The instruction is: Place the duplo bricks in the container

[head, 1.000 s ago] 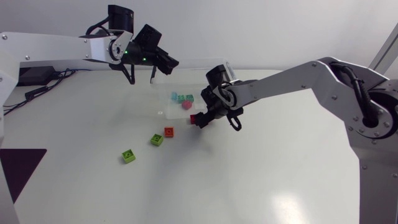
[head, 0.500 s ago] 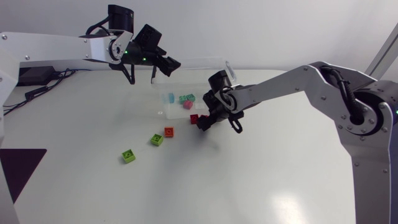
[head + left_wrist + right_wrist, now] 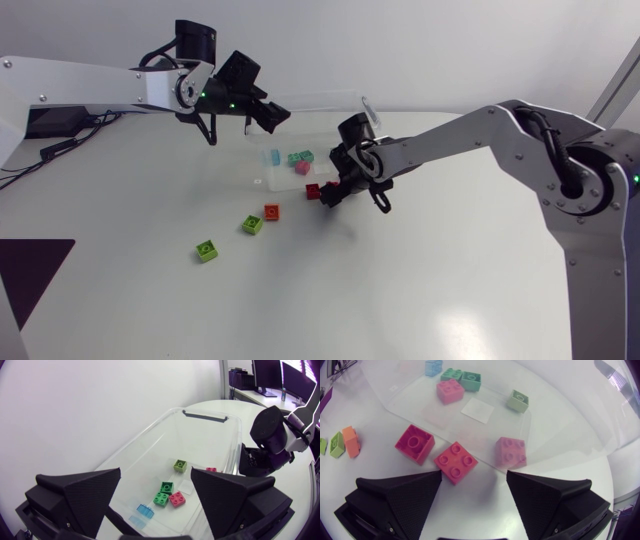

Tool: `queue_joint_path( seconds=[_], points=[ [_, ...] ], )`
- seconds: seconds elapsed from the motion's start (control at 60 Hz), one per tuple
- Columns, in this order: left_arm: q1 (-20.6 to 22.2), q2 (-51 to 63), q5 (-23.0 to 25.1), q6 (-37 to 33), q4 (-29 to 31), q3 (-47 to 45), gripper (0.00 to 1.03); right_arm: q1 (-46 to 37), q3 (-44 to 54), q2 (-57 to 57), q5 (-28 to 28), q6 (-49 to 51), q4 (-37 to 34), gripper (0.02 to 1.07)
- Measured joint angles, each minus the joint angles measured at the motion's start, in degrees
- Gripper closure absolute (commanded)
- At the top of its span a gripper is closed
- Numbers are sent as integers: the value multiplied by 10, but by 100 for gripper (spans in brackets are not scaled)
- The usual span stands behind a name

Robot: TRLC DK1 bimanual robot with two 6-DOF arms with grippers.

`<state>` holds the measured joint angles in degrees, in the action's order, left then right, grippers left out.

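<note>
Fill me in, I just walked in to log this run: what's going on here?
Two arms are putting duplo bricks into a clear container. The right end effector is open, low beside the container, with a red brick and a magenta brick lying just ahead of its fingers, ungrasped. The left end effector hangs open and empty above the container, which already holds a pink brick and a few others. An orange brick, a green brick and a lime brick lie on the table.

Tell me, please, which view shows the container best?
The left wrist view: it looks straight into the container, showing its rim, walls and floor. The head view shows it whole but small and faint. The right wrist view shows only its near wall and part of the floor.
</note>
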<state>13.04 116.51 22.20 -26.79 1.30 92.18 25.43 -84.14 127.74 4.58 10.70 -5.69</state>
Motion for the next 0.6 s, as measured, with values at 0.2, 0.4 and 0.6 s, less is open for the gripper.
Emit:
queue_joint_path(
  seconds=[0.2,0.4,0.6],
  points=[
    [0,-9,0,0,-4,-16,6,-15,38,-18,9,-4,29,14],
    [0,-26,0,0,-13,-40,5,-11,43,-22,6,-7,30,14],
    [0,-43,0,0,-22,-60,5,-3,30,-13,-9,-18,26,14]
  ],
)
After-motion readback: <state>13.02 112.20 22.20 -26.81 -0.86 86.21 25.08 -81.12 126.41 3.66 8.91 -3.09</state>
